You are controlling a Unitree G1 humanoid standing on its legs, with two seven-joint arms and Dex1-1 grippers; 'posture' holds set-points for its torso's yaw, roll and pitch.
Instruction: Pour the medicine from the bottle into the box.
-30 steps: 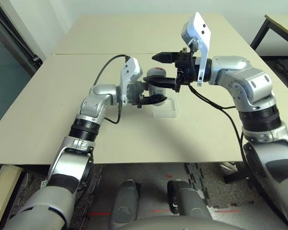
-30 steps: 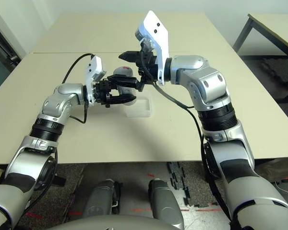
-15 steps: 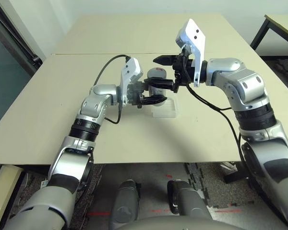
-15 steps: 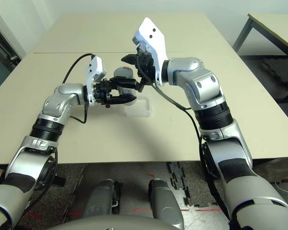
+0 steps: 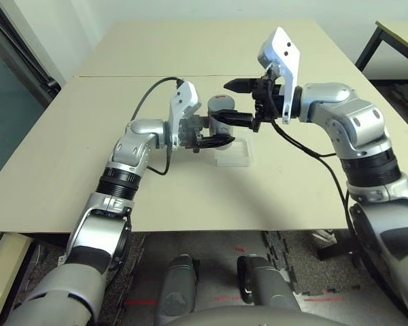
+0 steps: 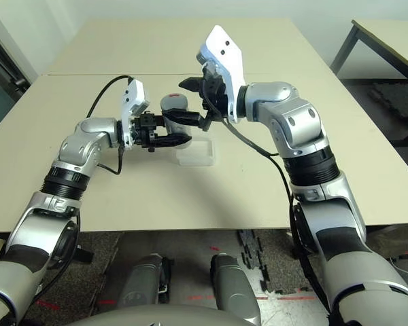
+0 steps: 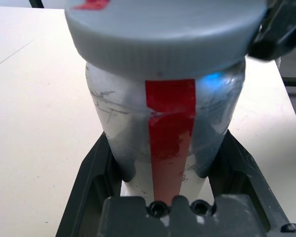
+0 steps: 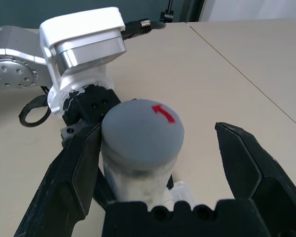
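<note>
2 grippers | left gripper (image 5: 214,139) clamps bottle (image 5: 219,112) upright | right gripper (image 8: 158,163) spread wide around cap | box (image 5: 234,155) beneath

Right hand (image 5: 239,102) drawn back slightly toward the robot's right since half a second ago, lower finger (image 5: 236,119) still overlapping the bottle (image 5: 221,107) at its cap end, right forearm swung outward a little

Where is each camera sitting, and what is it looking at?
Head views: from the head, down at the table, over both silver forearms.
Left wrist view: along the left gripper, shut on the bottle.
Right wrist view: along the open right gripper, around the bottle's top.
All views share the bottle; the clear box sits beneath.
</note>
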